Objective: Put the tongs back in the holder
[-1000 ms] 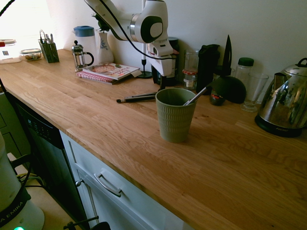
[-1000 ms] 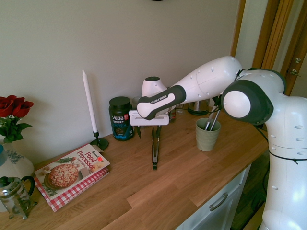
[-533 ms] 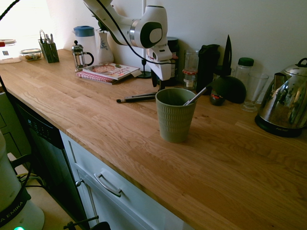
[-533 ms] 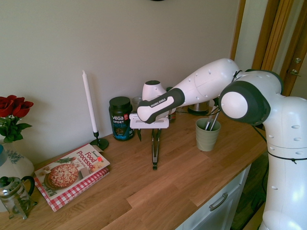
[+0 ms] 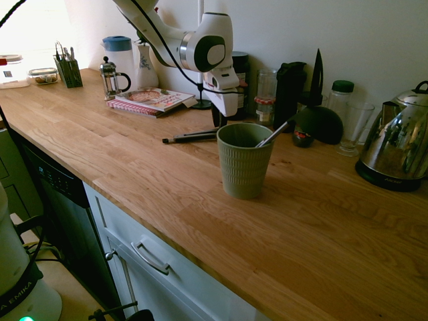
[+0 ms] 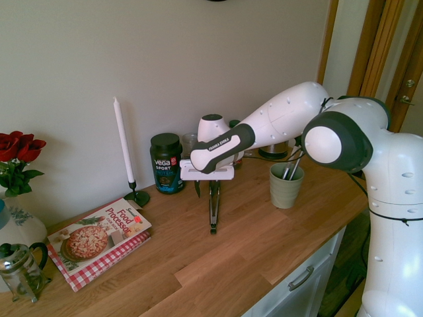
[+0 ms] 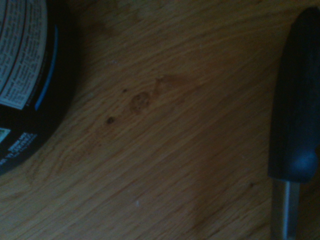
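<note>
Low over the wooden counter (image 6: 251,251), the gripper (image 6: 207,190) points straight down at the end of the tongs (image 6: 213,210) nearest the wall, its two dark fingers (image 6: 197,189) standing on either side of that end; whether they already press on the metal or merely flank it cannot be told, since the second exterior view shows the tips only small and dark and the first exterior view hides them partly behind the green cup. The tongs lie flat on the wood, pointing away from the wall toward the counter's front edge, and in the wrist view one black end with a bit of silver shaft (image 7: 295,125) shows close up against the grain. Just beside the gripper on the wall side stands a black protein tub (image 6: 166,163), whose label also fills a corner of the wrist view. The holder (image 5: 244,160), a ribbed sage-green cup, stands upright nearer the front edge, apart from the tongs, with a metal-handled utensil (image 5: 271,136) leaning in it. Farther off are a cookbook (image 6: 99,239), a white candle (image 6: 123,148) in a dark stand, and a kettle (image 5: 398,144).
</note>
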